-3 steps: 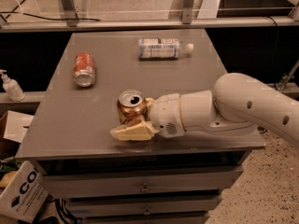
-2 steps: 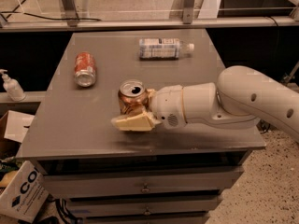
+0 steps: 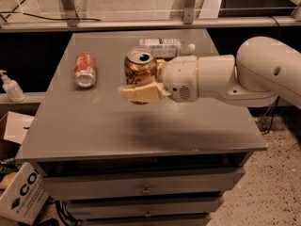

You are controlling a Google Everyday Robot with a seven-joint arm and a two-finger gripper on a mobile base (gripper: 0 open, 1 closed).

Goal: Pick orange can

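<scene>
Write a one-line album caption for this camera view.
The gripper, fingers shut on the orange can, holds it above the table; a red can and bottle lie on it.

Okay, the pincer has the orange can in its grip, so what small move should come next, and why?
Probably a short lift straight up, can kept level. The pincer is shut on the orange can, which sits upright and seems well off the table, judging by the shadow beneath. The red can and plastic bottle lie close by, so sideways travel could bump them.
</scene>
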